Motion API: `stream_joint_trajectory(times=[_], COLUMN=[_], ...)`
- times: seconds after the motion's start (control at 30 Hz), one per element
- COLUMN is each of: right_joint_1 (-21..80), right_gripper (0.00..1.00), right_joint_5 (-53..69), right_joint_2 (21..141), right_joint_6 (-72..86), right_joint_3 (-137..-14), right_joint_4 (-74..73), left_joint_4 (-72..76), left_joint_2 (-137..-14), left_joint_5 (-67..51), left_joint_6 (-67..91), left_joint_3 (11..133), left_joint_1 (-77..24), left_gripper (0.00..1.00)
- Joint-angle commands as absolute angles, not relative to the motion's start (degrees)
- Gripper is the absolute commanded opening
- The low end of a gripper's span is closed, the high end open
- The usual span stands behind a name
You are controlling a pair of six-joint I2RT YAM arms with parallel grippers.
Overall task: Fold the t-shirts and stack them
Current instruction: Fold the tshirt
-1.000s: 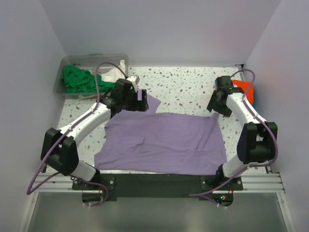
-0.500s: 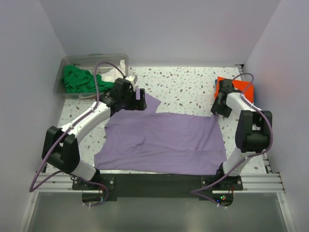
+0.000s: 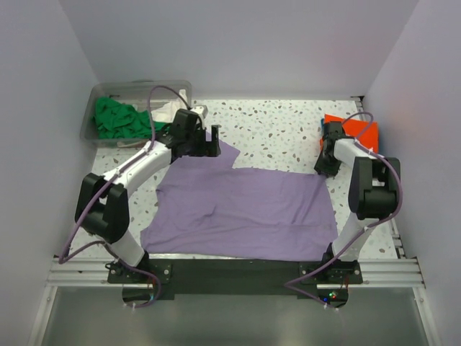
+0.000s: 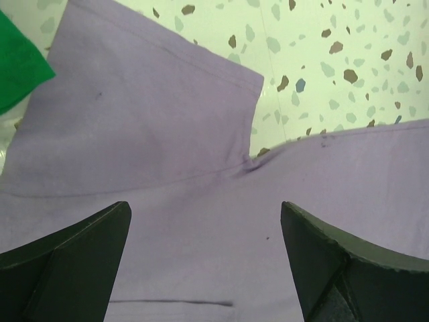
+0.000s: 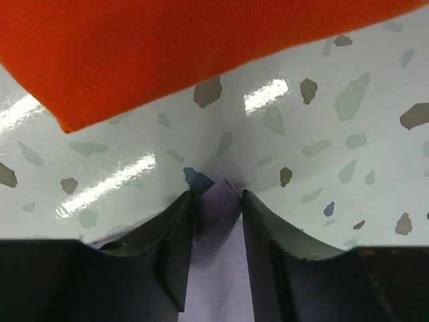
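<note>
The lavender t-shirt (image 3: 245, 209) lies spread flat on the speckled table (image 3: 281, 130), its hem towards 3 o'clock, and its body filling the middle. At about 11 o'clock one sleeve (image 4: 154, 100) sticks out flat, and the left gripper (image 3: 209, 142) hangs over it, released, with its fingers (image 4: 74, 248) spread wide above the cloth where sleeve meets body. At about 2 o'clock the right gripper (image 3: 323, 166) is at the shirt's far right corner, and the wrist view shows its jaws pinched on a narrow tip of lavender cloth. Just beyond it lies the orange t-shirt (image 3: 353, 128), apart from the lavender one. At 10 o'clock, farthest back, a clear tub (image 3: 137, 85) holds the crumpled green t-shirt (image 3: 115, 119).
</note>
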State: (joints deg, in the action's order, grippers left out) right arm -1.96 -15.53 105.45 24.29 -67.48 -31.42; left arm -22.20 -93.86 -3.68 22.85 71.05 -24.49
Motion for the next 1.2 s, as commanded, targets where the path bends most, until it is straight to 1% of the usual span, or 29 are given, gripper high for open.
stream_joint_trajectory(times=[0.0, 0.07, 0.13, 0.17, 0.3, 0.5, 0.53, 0.73, 0.83, 1.0, 1.07, 1.17], right_joint_1=[-1.9, -1.9, -1.8, -1.9, -1.8, -2.2, -2.4, -2.6, -2.6, -2.7, -2.8, -2.8], right_gripper=[0.36, 0.28, 0.25, 0.22, 0.13, 0.08, 0.08, 0.01, 0.00, 0.00, 0.00, 0.00], right_joint_5=[-16.3, -16.7, -17.3, -18.2, -21.8, -25.8, -26.1, -25.9, -26.1, -26.2, -26.2, -26.2], right_joint_2=[106.8, 107.0, 107.2, 107.3, 106.7, 103.5, 103.0, 102.7, 102.3, 101.4, 101.6, 101.4], right_joint_6=[23.7, 23.6, 23.6, 23.5, 23.2, 22.5, 22.7, 23.4, 23.1, 22.9, 23.3, 23.7], right_joint_3=[-68.1, -68.2, -68.5, -68.6, -70.0, -69.4, -69.1, -68.3, -68.0, -68.0, -68.5, -68.7], right_joint_4=[-29.9, -30.1, -30.5, -31.3, -34.4, -37.4, -38.1, -40.0, -41.0, -41.5, -41.9, -42.0], left_joint_4=[-19.5, -19.1, -18.2, -17.8, -17.2, -14.2, -14.2, -10.1, -11.9, -11.2, -12.5, -12.8], left_joint_2=[-96.7, -98.7, -100.5, -102.8, -109.5, -119.5, -122.2, -128.9, -132.8, -133.6, -134.0, -134.2], left_joint_5=[-4.4, -3.8, -2.6, -2.2, 1.6, 5.3, 4.9, 5.5, 6.8, 10.1, 11.9, 10.6], left_joint_6=[19.9, 19.0, 17.6, 17.1, 16.3, 13.6, 13.4, 12.0, 10.6, 9.5, 9.9, 10.5], left_joint_3=[75.9, 78.0, 80.7, 81.7, 87.4, 95.6, 98.3, 103.5, 108.0, 107.6, 107.9, 107.4], left_joint_1=[-23.7, -23.5, -22.9, -22.7, -21.0, -20.0, -20.0, -19.4, -19.3, -19.2, -19.2, -19.2], left_gripper=[0.99, 0.98, 0.98, 0.98, 0.95, 0.87, 0.83, 0.82, 0.79, 0.72, 0.67, 0.62])
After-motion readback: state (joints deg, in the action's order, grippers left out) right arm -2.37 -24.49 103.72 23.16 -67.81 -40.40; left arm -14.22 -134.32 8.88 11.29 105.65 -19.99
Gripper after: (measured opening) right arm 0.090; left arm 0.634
